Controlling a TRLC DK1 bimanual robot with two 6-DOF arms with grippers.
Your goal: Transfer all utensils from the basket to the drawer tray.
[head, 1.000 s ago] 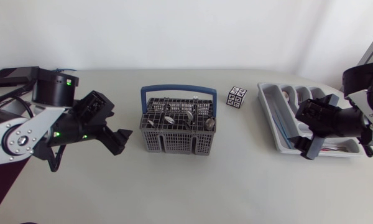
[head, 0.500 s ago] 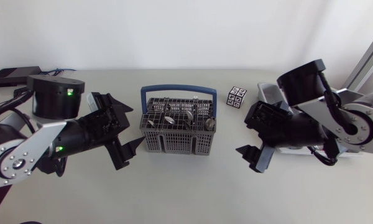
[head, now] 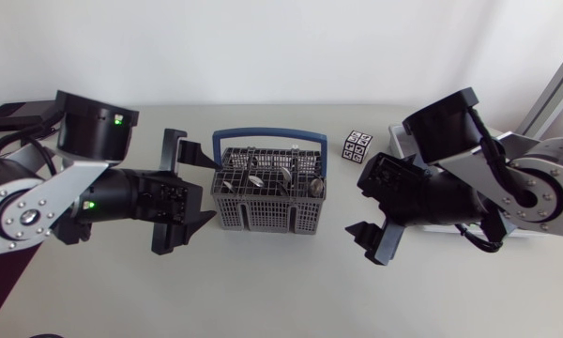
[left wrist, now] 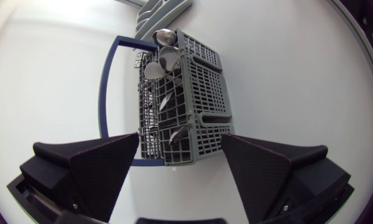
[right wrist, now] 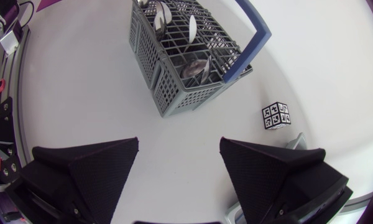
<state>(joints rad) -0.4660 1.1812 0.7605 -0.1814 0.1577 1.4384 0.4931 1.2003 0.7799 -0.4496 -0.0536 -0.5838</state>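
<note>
The grey utensil basket with a blue handle stands mid-table and holds several spoons. My left gripper is open just left of it, one finger on each side of the basket's near end. The left wrist view shows this gripper spread wide before the basket, touching nothing. My right gripper hangs open to the right of the basket, a short gap away. From the right wrist, the basket lies ahead of the open right gripper. My right arm hides most of the drawer tray.
A small black-and-white marker cube sits between basket and tray, also visible as the cube beside the right gripper. A flat black box lies at the far left back corner. Bare table stretches along the front.
My right arm has swung from over the tray to the middle, beside the basket. My left gripper has turned and moved up to the basket's left end.
</note>
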